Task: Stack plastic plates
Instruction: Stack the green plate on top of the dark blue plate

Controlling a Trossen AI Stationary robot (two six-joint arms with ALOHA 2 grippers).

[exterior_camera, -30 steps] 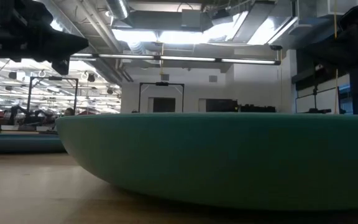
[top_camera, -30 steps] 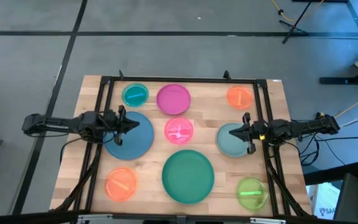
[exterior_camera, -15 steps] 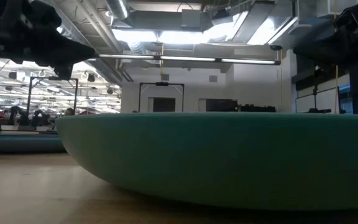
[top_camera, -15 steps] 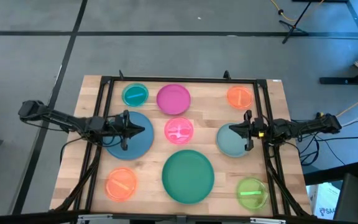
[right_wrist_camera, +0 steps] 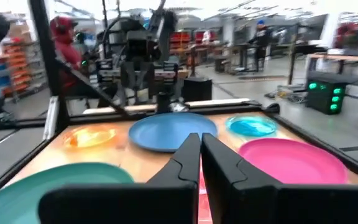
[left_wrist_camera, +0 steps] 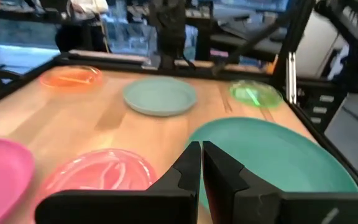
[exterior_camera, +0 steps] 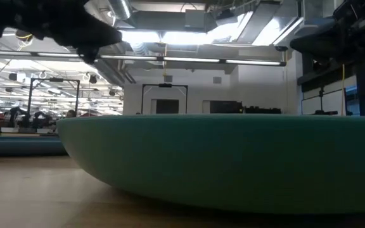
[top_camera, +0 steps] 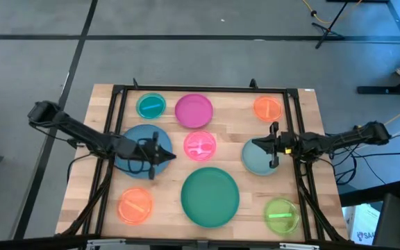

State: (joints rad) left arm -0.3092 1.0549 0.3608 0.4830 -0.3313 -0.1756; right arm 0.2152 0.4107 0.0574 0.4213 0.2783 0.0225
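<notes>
- The left gripper hovered over the near-right rim of the large blue plate, its fingers clenched together with nothing between them.
- Just ahead of that gripper lay the small pale pink plate; ahead and toward the near edge of the table sat the large teal plate, apart from the gripper.
- Behind the left gripper, toward the near left corner, lay an orange plate; toward the far edge lay a small teal-blue plate and, beside it, the magenta plate.
- The right gripper hung over the inner part of the grey-blue plate, fingers pressed shut and holding nothing.
- From the right gripper, a second orange plate lay toward the far edge and the lime green plate toward the near right corner, both well apart from it.
- All nine plates lay singly on the wooden table, none resting on another.
- In the low view the teal plate's rim filled most of the picture, with both arms dark above it.
</notes>
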